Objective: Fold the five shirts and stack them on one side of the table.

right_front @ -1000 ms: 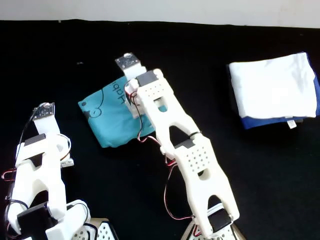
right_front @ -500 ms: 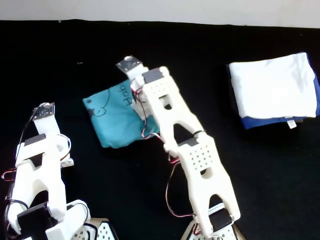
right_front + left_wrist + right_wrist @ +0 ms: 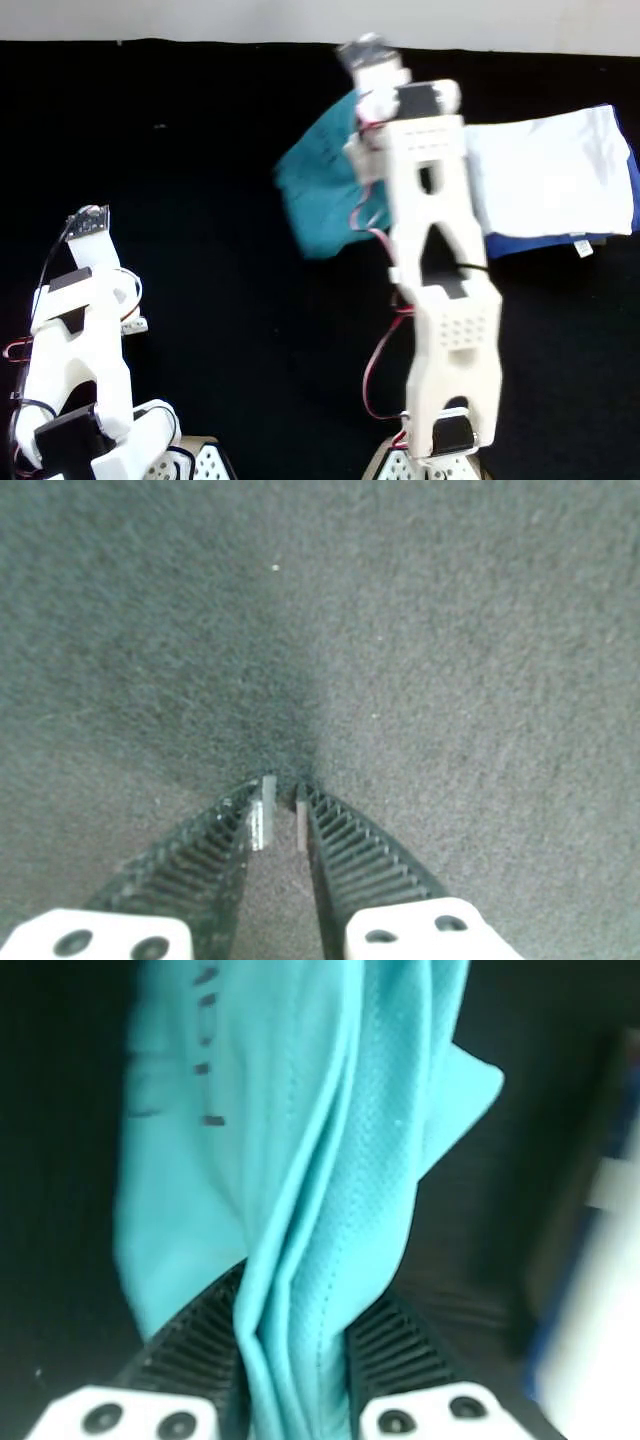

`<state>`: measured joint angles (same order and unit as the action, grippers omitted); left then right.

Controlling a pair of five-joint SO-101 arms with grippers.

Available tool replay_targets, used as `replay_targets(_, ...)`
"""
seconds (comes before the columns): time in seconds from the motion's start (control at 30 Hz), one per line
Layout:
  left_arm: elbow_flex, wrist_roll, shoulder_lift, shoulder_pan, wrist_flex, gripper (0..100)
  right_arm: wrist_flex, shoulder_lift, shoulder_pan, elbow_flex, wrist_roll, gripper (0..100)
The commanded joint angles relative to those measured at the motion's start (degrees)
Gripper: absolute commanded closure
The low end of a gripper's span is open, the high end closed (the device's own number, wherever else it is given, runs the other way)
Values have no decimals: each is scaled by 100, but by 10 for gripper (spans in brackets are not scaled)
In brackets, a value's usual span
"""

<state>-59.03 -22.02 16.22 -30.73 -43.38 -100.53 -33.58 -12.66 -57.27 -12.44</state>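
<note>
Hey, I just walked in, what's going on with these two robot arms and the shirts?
The right arm's end effector is clamped on a teal shirt, which hangs bunched from it next to a stack of folded shirts at the right side of the table, a white one on top. The left arm's end effector is shut on nothing, over bare black tabletop at the near left.
</note>
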Motion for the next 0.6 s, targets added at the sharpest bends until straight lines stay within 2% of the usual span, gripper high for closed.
replay_targets(0.0, 136, -35, -66, -48, 44, 937, -48, 760, 567, -268, -176, 993)
replay_targets(0.33, 136, -35, -66, -48, 44, 937, 75, 822, 2273, -268, -1240, 993)
replay_targets(0.57, 136, -35, -66, -40, 44, 937, 532, -365, 3222, -268, -1864, 993)
